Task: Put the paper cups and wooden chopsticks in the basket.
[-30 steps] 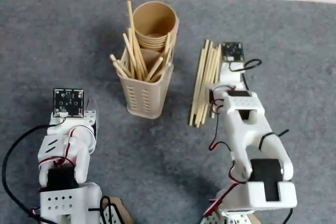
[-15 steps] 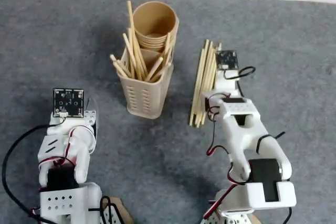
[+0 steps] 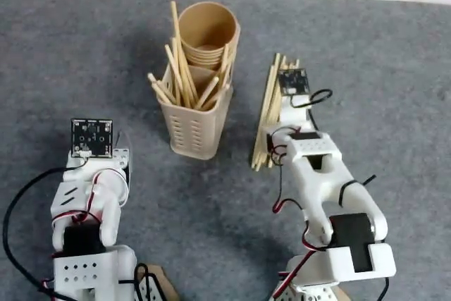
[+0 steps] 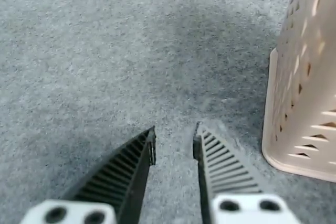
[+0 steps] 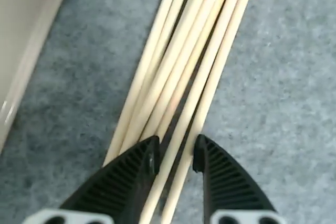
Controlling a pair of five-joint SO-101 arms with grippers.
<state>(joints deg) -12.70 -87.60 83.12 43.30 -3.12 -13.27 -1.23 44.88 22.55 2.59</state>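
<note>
The left gripper [image 4: 174, 132] is held low over the grey table covering [image 3: 84, 47], well short of the basket [image 3: 192, 128]. Its jaws are parted by a narrow gap and nothing is held between them.

The basket stands upright near the middle of the table. A stack of paper cups [image 3: 206, 29] is seated in its far end, and a bundle of wooden chopsticks [image 3: 180, 68] leans in it beside the cups. That part of the task is judged complete.

To the right of the basket, apart from it, a loose sheaf of chopsticks [image 3: 270, 107] lies flat on the covering. The right gripper [image 5: 176, 148] is positioned directly over the near part of this sheaf [image 5: 197, 61]. Its jaws are narrowly parted, and one or two sticks run between the fingertips (whether the tips touch the covering cannot be told). No grip is judged to be made yet.

The step in hand is judged to be the pick-up of the remaining sticks. The next move calls for the jaws to be closed squarely across the sticks. A lift and a carry leftward over the basket rim are then required.
</note>
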